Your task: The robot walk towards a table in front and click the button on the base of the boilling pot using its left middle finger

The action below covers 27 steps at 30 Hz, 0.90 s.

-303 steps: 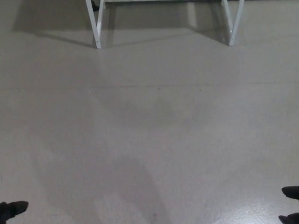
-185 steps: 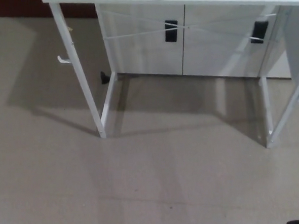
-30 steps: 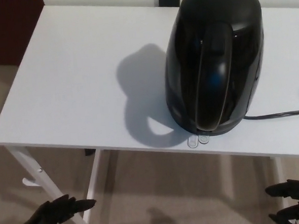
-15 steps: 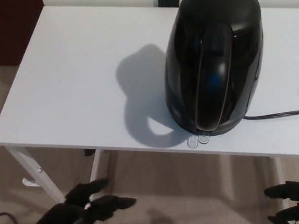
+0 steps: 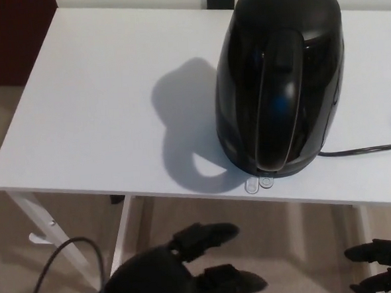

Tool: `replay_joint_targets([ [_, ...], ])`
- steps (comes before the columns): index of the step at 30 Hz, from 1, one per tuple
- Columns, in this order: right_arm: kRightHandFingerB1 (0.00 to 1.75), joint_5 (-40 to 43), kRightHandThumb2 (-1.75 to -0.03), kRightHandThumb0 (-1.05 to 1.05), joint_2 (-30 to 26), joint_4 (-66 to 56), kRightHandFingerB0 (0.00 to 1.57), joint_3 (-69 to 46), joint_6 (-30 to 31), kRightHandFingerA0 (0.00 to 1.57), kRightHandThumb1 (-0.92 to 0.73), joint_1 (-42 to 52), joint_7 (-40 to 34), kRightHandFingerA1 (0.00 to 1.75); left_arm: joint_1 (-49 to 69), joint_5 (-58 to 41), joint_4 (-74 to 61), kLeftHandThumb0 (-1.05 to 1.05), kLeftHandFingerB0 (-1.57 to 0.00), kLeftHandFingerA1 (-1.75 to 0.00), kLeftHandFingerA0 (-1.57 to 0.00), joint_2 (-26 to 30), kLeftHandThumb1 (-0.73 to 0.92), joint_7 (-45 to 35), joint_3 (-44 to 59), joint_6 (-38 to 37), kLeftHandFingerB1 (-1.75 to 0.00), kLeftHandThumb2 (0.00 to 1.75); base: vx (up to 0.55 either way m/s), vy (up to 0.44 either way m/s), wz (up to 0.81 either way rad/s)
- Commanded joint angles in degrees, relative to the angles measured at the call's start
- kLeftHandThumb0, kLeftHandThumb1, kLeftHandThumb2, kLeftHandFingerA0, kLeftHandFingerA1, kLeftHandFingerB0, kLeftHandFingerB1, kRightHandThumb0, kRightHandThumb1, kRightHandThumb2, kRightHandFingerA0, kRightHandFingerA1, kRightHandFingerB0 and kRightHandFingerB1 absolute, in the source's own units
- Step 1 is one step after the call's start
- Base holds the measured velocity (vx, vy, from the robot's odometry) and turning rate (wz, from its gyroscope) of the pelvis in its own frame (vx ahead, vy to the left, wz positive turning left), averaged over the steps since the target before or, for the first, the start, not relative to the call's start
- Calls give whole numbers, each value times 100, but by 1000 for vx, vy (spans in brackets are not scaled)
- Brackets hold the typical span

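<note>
The walk looks done and the reach is the step in hand: the left hand (image 5: 180, 273), fingers spread and empty, hangs below the table's (image 5: 87, 113) front edge. The boiling pot (image 5: 281, 81) stands right of centre, near the front, its base buttons (image 5: 259, 182) at the front edge. Next, the middle finger must rise to them; the right hand (image 5: 385, 264) hangs low, loosely spread.

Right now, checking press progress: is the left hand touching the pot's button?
Apart. The head view shows the left hand below the table edge, floor visible between it and the button.

head view: looking steeply down from the robot's head, facing forward over the white table (image 5: 81, 120) (near edge close below)
framing: taking in tabletop, floor beneath, hands at the bottom
views: only one
</note>
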Motion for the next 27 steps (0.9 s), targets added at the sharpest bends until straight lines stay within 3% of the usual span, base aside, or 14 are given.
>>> replay_joint_targets([
  [1, 43, 177, -58, -52, -111, -33, 68, -114, -132, 75, -45, 117, 318, 44, -574, 1467, 68, -49, -21, -34, -27, 109, 80, 232, -556, -447, -28, 65, 0, 0, 0],
  [2, 43, 89, -58, -52, -141, -115, 68, -75, -74, 75, -45, 104, 242, 44, -746, 1573, 88, -49, -21, -34, -27, 50, 80, 182, -671, -428, -28, 65, 0, 0, 0],
  [3, 52, 22, -81, -49, -159, -106, 53, -34, -42, 70, -37, 111, 215, 60, -778, 1631, 13, -49, -19, -34, -25, 43, 81, 116, -722, -394, -28, 65, 0, 0, 0],
  [4, 41, 38, -55, -51, -158, -126, 68, -40, 3, 77, -47, 115, 248, 43, -851, 1668, 51, -49, -22, -35, -29, 5, 79, 185, -782, -378, -28, 64, 0, 0, 0],
  [8, 41, 38, -55, -52, -179, -178, 68, -36, 46, 82, -48, 61, 312, 44, -1157, 1789, 385, -50, -23, -34, -30, -65, 79, 432, -894, -288, -29, 64, 0, 0, 0],
  [9, 41, 33, -55, -52, -177, -190, 68, -33, 57, 82, -48, 71, 313, 44, -1206, 1842, 450, -61, -15, -43, -21, -73, 67, 486, -930, -241, -39, 88, 0, 0, 0],
  [10, 41, 30, -55, -52, -175, -202, 68, -30, 57, 82, -48, 91, 315, 44, -1248, 1903, 520, -61, -15, -43, -21, -82, 67, 547, -967, -193, -39, 88, 0, 0, 0],
  [11, 41, 30, -55, -52, -176, -208, 68, -31, 60, 82, -48, 93, 317, 44, -1311, 1971, 585, -58, -19, -30, -28, -92, 82, 570, -990, -125, -27, 65, 0, 0, 0],
  [13, 43, -196, -58, -61, -217, -69, 76, 128, -378, 89, -54, 22, 177, 49, -1369, 1949, 681, -49, -26, -34, -29, -96, 79, 588, -1014, -83, -29, 64, 0, 0, 0],
  [15, 42, -157, -58, -58, -195, -22, 75, 98, -330, 80, -53, 38, 87, 45, -1495, 2025, 1024, -49, -27, -34, -32, -136, 77, 877, -1041, -58, -30, 63, 0, 0, 0],
  [20, 42, -10, -57, -61, -155, 126, 74, 12, -487, 83, -52, 41, 180, 44, -1679, 2183, 1296, -50, -26, -34, -31, -206, 78, 1028, -1076, 92, -29, 63, 0, 0, 0],
  [22, 41, 14, -59, -61, -161, 114, 67, -3, -484, 73, -49, 48, 217, 43, -1747, 2253, 1292, -51, -24, -34, -31, -236, 77, 916, -1074, 213, -29, 63, 0, 0, 0],
  [26, 41, 39, -62, -67, -155, 190, 64, 1, -626, 69, -52, 9, 308, 43, -1854, 2206, 1403, -50, -25, -34, -31, -291, 76, 979, -1049, 209, -29, 63, 0, 0, 0],
  [27, 41, 20, -58, -63, -158, 205, 72, 8, -611, 78, -57, -10, 290, 43, -1881, 2208, 1459, -50, -26, -35, -33, -316, 75, 1056, -1048, 206, -29, 63, 0, 0, 0],
])
